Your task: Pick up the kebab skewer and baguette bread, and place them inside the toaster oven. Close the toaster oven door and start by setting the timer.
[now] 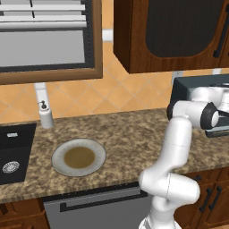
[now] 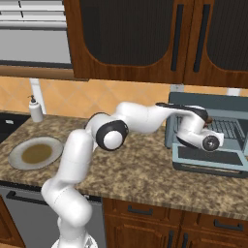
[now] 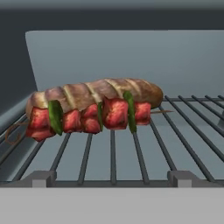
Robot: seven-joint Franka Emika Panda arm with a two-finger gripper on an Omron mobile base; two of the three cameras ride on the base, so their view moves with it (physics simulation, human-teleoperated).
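The kebab skewer (image 3: pixel 92 119), red chunks with green pieces on a thin stick, lies on the wire rack (image 3: pixel 175 144) inside the toaster oven (image 2: pixel 208 104). The golden-brown baguette bread (image 3: pixel 94 94) lies just behind it, touching it. The toaster oven door (image 2: pixel 208 157) hangs open, folded down flat in front. My gripper (image 2: pixel 208 127) hovers at the oven's mouth above the door, pointing in at the food, with nothing between its fingers. In the left base view the oven (image 1: pixel 197 85) sits at the right edge behind my wrist.
An empty grey plate (image 1: pixel 78 157) rests on the granite counter to the left, also seen from the right base (image 2: pixel 35 152). A soap dispenser (image 1: pixel 45 115) stands by the dark sink (image 1: pixel 13 152). Wooden wall cabinets (image 2: pixel 145 38) hang above the oven.
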